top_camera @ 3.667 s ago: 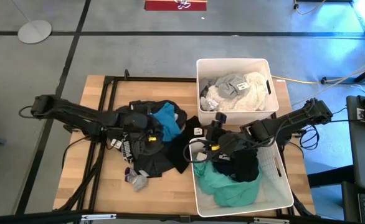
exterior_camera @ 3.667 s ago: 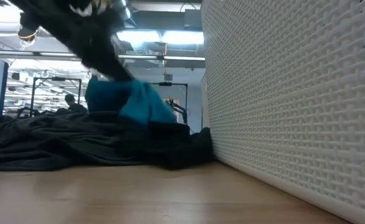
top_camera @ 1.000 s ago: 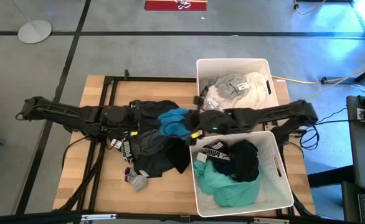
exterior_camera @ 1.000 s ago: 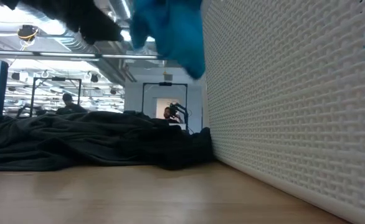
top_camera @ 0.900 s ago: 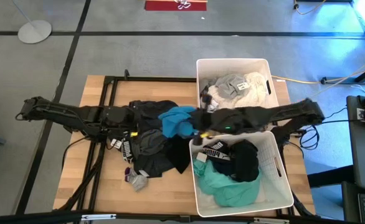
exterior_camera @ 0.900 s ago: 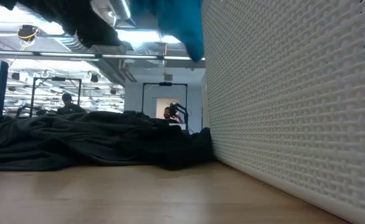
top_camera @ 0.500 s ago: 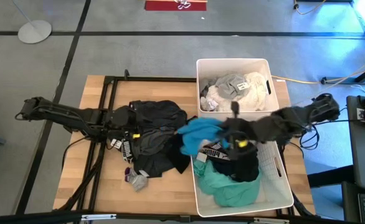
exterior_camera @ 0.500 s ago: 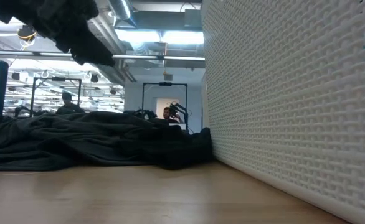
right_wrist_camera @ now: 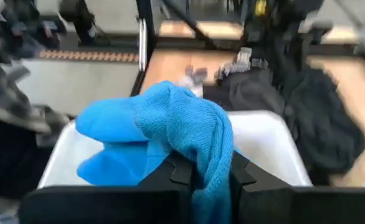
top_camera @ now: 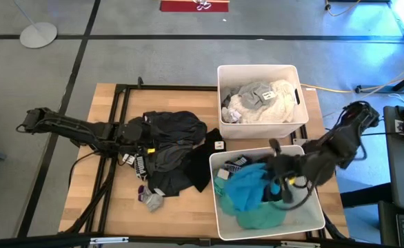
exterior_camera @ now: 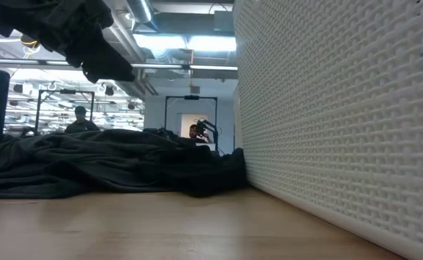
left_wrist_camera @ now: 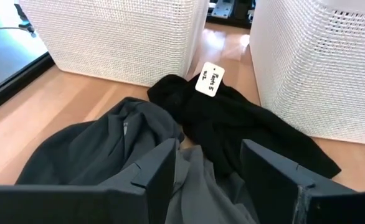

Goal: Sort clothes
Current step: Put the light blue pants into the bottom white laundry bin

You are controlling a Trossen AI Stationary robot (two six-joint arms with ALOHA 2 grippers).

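Clothes are the matter here: a bright blue garment (top_camera: 247,187) is pinched between the closed fingers of the right claw (top_camera: 276,180), which hangs over the nearer white bin (top_camera: 315,207), the cloth draping down onto a teal garment (top_camera: 257,215) and dark items already lying in that bin. Beyond this claw sits the second white bin (top_camera: 258,69) filled with pale pieces (top_camera: 260,100), and off to its side on the worktop (top_camera: 105,103) lies the dark heap (top_camera: 171,131), over which the left claw (top_camera: 147,138) hovers with its fingers apart and nothing between them, a black tagged garment (left_wrist_camera: 232,121) just ahead of it.
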